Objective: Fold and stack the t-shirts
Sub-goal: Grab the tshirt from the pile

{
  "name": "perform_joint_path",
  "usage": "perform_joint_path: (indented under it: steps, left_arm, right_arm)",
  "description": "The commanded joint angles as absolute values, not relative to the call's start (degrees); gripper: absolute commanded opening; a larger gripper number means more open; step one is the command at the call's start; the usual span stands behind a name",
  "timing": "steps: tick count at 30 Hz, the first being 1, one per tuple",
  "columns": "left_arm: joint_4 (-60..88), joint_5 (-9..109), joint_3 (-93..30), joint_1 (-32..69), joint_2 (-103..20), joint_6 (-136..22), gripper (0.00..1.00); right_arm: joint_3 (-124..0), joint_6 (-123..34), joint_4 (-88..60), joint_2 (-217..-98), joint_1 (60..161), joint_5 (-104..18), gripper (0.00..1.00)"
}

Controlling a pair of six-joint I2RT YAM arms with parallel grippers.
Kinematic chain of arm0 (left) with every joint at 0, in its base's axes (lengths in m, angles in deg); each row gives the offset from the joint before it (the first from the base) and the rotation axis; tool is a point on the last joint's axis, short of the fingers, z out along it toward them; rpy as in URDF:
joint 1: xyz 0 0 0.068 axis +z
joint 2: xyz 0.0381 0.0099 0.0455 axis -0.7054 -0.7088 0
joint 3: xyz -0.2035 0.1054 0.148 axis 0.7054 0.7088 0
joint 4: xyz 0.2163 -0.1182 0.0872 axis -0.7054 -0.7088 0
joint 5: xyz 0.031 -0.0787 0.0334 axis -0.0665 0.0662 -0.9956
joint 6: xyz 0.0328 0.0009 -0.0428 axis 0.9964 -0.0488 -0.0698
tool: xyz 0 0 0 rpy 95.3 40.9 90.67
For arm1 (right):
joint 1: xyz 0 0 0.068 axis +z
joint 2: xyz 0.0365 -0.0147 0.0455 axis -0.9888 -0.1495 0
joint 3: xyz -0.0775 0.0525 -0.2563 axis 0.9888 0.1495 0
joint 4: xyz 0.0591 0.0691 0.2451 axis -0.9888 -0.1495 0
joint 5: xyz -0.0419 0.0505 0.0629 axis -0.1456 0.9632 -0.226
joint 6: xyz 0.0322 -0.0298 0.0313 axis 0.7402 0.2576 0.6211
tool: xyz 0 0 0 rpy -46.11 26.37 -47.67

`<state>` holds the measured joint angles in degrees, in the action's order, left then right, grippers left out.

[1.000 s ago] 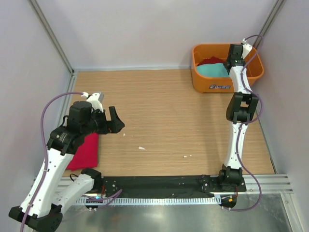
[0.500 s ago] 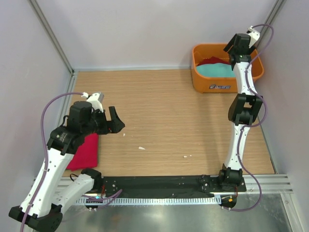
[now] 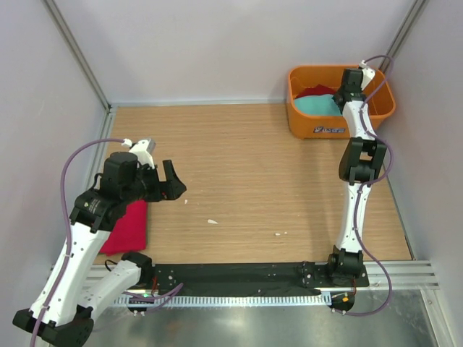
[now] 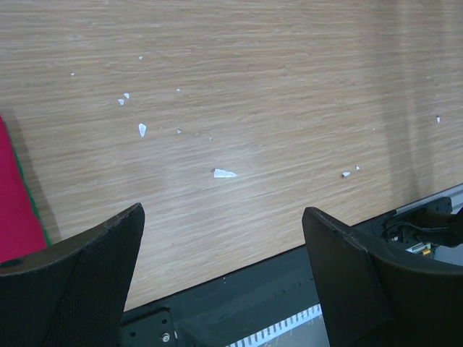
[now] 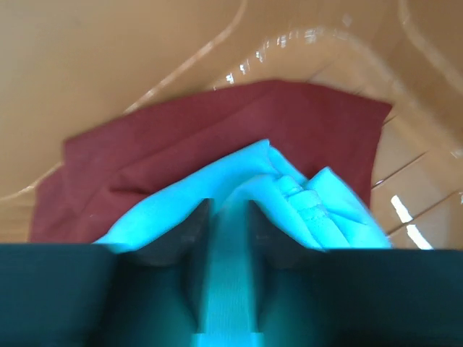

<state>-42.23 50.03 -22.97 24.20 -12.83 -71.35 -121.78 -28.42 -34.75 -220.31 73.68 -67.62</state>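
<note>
A mint-green t-shirt (image 3: 319, 105) lies crumpled on a deep red t-shirt (image 3: 312, 91) inside the orange tub (image 3: 304, 127). My right gripper (image 3: 346, 94) reaches down into the tub. In the right wrist view its jaws (image 5: 228, 217) stand close together with a strip of the mint-green t-shirt (image 5: 239, 177) filling the gap, and the red t-shirt (image 5: 217, 130) spreads behind. Another red t-shirt (image 3: 126, 225), folded, lies at the table's left edge. My left gripper (image 3: 172, 184) hovers beside it, open and holding nothing (image 4: 224, 217); the red cloth (image 4: 14, 210) shows at the left wrist view's left edge.
The tub sits in the table's far right corner against the walls. Small white scraps (image 4: 224, 173) lie scattered on the wooden table (image 3: 246, 166). A black rail (image 3: 239, 276) runs along the near edge.
The right gripper lifted up out of the tub with its jaws wide, then dropped back in, and the jaws have closed in on the mint-green cloth. The left arm has stayed still.
</note>
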Motion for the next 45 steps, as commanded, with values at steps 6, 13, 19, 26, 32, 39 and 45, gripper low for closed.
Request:
perform_joint_path:
  steps: [6, 13, 19, 26, 32, 39, 45]
  left_arm:
    - [-42.4, 48.9, -25.0, 23.5, -13.3, -69.3, 0.91]
    - [-43.0, 49.1, -24.8, 23.5, -12.9, -69.5, 0.91]
    - [-42.7, 49.3, -24.8, 23.5, -13.4, -69.6, 0.92]
    - [-42.2, 50.1, -24.7, 23.5, -13.6, -69.9, 0.92]
    - [-41.8, 50.7, -24.8, 23.5, -13.5, -70.5, 0.92]
    - [-42.1, 50.8, -24.8, 23.5, -13.2, -70.6, 0.92]
    - [-42.0, 50.7, -24.4, 23.5, -13.2, -70.6, 0.92]
  right_arm:
    - [-127.5, -25.6, -32.6, -222.6, 73.5, -65.9, 0.39]
    - [-127.0, -25.7, -33.1, -223.9, 73.5, -64.3, 0.36]
    - [-127.8, -26.4, -32.8, -225.2, 73.3, -63.6, 0.03]
    - [-131.0, -25.6, -30.9, -221.2, 73.3, -65.1, 0.02]
    - [-128.9, -21.4, -27.4, -213.6, 73.3, -65.4, 0.01]
    - [-129.7, -19.5, -33.6, -212.9, 73.3, -61.2, 0.29]
    - [-126.3, -18.7, -45.0, -212.7, 74.5, -59.6, 0.69]
